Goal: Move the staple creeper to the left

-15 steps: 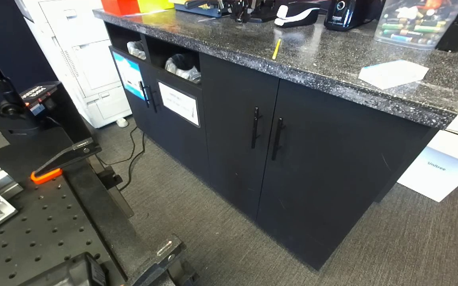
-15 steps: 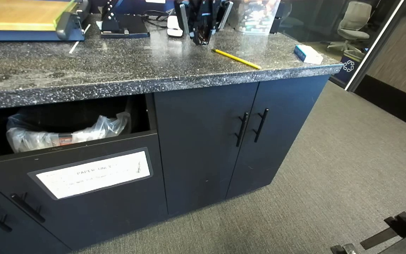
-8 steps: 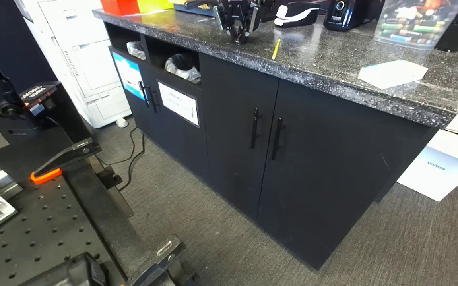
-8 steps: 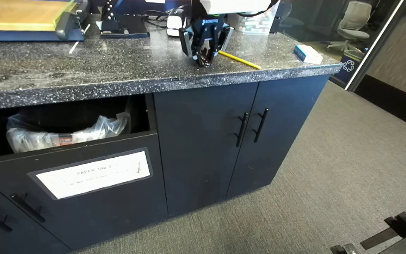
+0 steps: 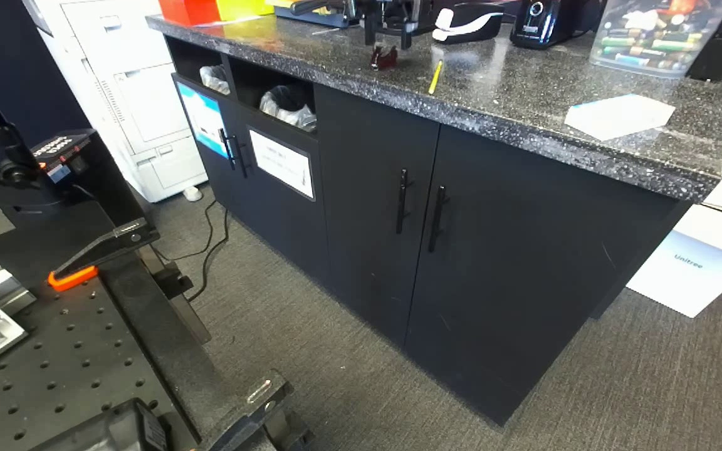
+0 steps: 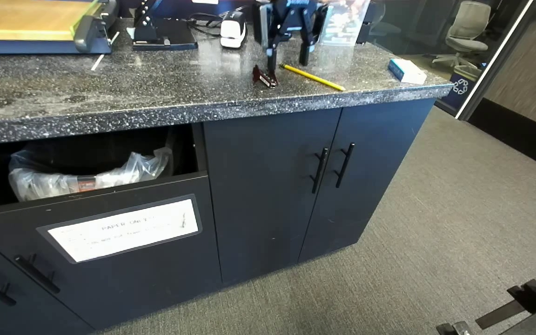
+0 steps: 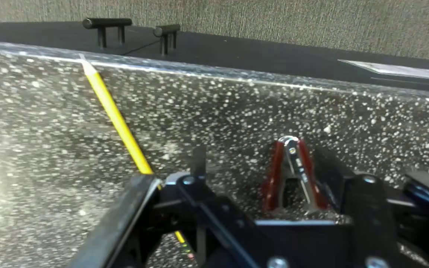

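The staple creeper [image 6: 264, 77] is small, dark red and silver, and lies on the speckled dark counter near its front edge. My gripper [image 6: 288, 65] is open just above the counter, and in this exterior view the creeper sits by the left fingertip. A further exterior view has the creeper [image 5: 384, 58] right beneath the spread fingertips of the gripper [image 5: 388, 41]. In the wrist view the creeper [image 7: 274, 178] stands out between the fingers of the gripper [image 7: 262, 163], closer to the right one. Whether that finger touches it I cannot tell.
A yellow pencil [image 6: 312, 77] lies beside the creeper. A white-and-black stapler [image 5: 467, 24], a black boxy device [image 5: 543, 22] and a clear bin [image 5: 655, 37] stand farther back. A small white-and-blue box [image 6: 407, 72] is near the counter's end; a paper cutter [image 6: 26, 23] occupies the far left.
The gripper, shut around the creeper before, brought it toward the counter's front edge. Since then its jaws have opened and it has lifted, leaving the creeper on the counter.
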{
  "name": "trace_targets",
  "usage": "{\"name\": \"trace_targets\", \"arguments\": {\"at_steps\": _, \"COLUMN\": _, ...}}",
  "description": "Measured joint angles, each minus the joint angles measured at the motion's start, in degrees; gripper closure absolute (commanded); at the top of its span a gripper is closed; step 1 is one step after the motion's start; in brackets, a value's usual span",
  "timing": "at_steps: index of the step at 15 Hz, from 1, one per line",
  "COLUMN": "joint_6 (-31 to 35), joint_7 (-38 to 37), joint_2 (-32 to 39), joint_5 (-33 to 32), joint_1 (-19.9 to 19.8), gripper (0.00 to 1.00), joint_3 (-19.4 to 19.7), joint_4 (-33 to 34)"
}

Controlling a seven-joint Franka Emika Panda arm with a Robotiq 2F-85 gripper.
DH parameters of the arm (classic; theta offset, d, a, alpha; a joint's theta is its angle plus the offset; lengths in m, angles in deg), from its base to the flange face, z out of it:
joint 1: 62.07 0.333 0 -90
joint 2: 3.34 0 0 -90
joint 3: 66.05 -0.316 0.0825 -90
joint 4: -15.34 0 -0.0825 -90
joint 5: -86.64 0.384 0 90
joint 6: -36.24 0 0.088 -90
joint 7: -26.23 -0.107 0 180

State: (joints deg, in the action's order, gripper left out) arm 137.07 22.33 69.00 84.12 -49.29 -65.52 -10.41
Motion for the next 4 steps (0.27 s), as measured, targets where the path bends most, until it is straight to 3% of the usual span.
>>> {"name": "trace_targets", "arguments": {"at_steps": 1, "joint_6": -3.1, "joint_7": 0.2, "joint_2": -1.7, "joint_5": 0.7, "joint_1": -1.5, "gripper": 0.11, "joint_3": -0.3, "joint_4": 0.0}}
{"name": "trace_targets", "arguments": {"at_steps": 3, "joint_6": -9.7, "joint_7": 0.3, "joint_2": -4.9, "joint_5": 1.8, "joint_1": -4.8, "gripper": 0.0, "joint_3": -0.6, "joint_4": -0.1}}
{"name": "trace_targets", "arguments": {"at_steps": 4, "joint_6": -11.1, "joint_7": 0.7, "joint_2": -5.9, "joint_5": 2.3, "joint_1": -6.1, "gripper": 0.0, "joint_3": -0.8, "joint_4": -0.3}}
